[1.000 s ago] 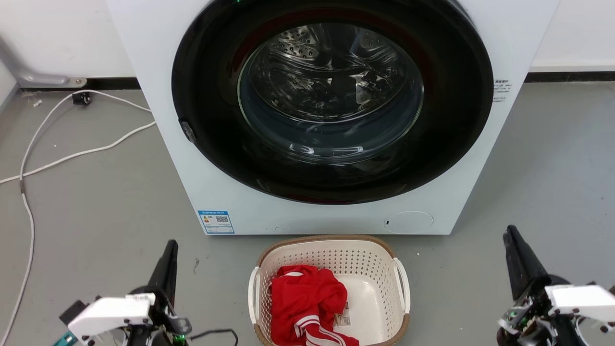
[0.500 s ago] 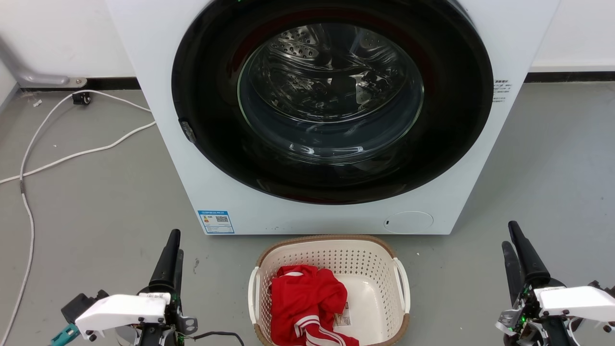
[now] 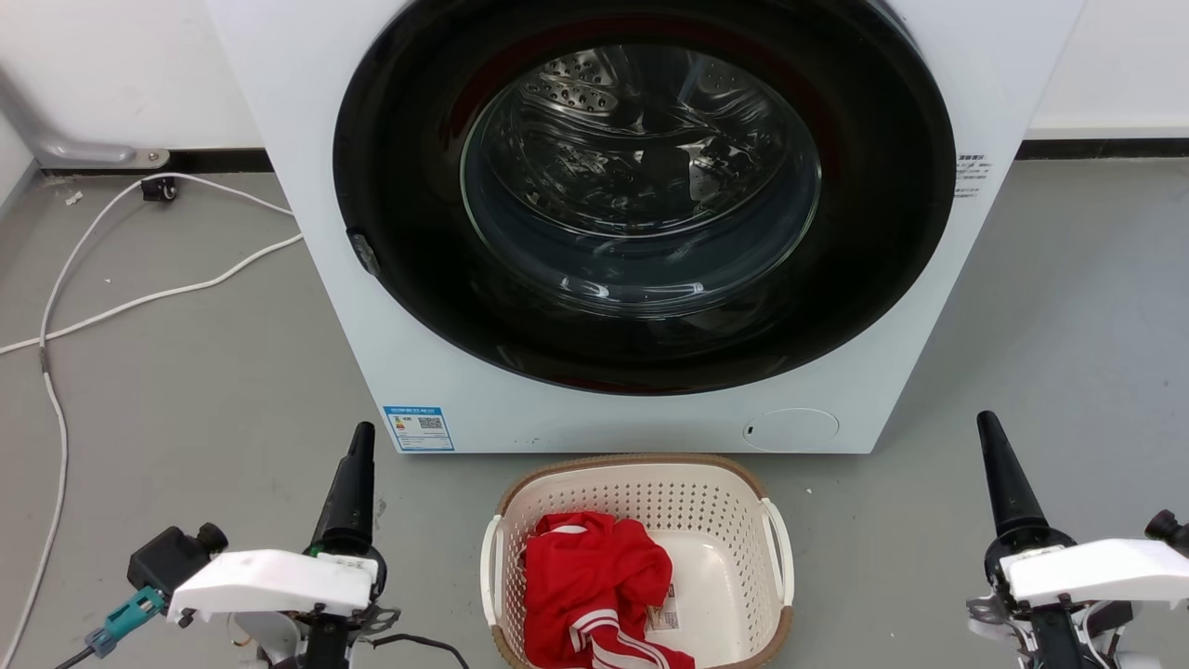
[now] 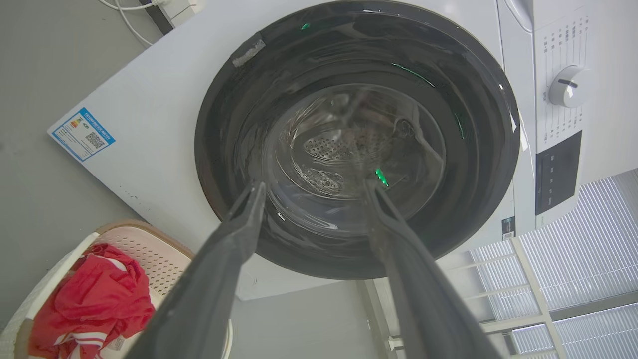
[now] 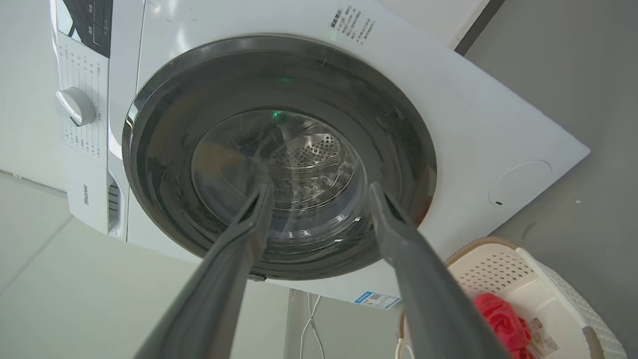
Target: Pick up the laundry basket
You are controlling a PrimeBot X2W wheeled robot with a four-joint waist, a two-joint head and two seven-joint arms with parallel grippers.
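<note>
The laundry basket (image 3: 715, 520) is cream-white and perforated with a brown rim and two white side handles. It stands on the floor just in front of the washing machine and holds a red garment (image 3: 585, 576). In the left wrist view the laundry basket (image 4: 154, 252) sits at the lower left; in the right wrist view the laundry basket (image 5: 503, 269) sits at the lower right. My left gripper (image 3: 358, 465) is left of the basket and my right gripper (image 3: 994, 455) is right of it. Both are apart from it, open and empty.
The white washing machine (image 3: 325, 204) with its round dark door (image 3: 641, 186) fills the middle back. White cables (image 3: 139, 297) trail over the grey floor at the left. Bare floor lies on both sides of the basket.
Both grippers have risen in the head view and turned, so each now shows edge-on as a single dark finger. The basket has not moved.
</note>
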